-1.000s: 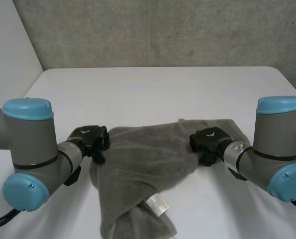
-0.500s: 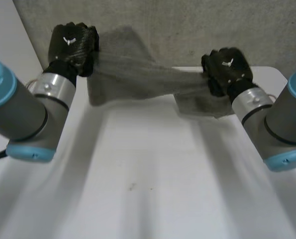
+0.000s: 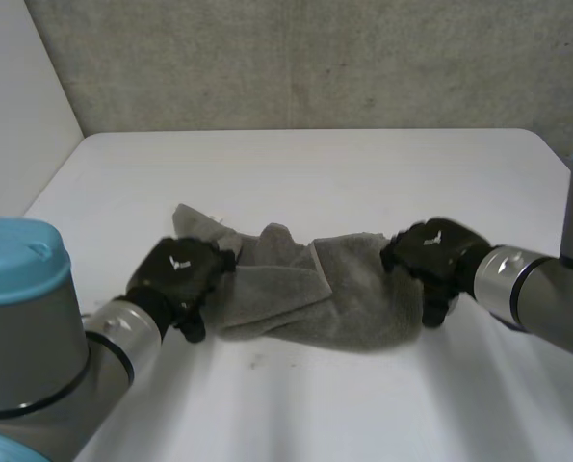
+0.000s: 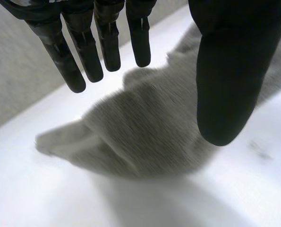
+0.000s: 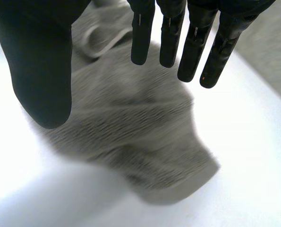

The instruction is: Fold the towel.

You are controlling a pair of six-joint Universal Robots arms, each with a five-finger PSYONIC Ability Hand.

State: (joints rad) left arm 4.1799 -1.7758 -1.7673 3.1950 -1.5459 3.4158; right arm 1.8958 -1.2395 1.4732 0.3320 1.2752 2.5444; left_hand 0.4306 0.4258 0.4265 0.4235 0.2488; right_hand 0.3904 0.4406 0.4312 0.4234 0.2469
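1. I see one grey terry towel [image 3: 310, 294], crumpled on the white table [image 3: 315, 164].
2. It isn't spread flat. It is bunched into a long, low heap running left to right across the table's middle.
3. At its left end a loose corner pokes out and lies flat on the table.
4. In the middle, several folds overlap and one flap stands up a little.
5. The right end is a thicker, rounded wad.
6. The right wrist view gives me that wad close up, with a paler hem curled in a loop farther along the towel.
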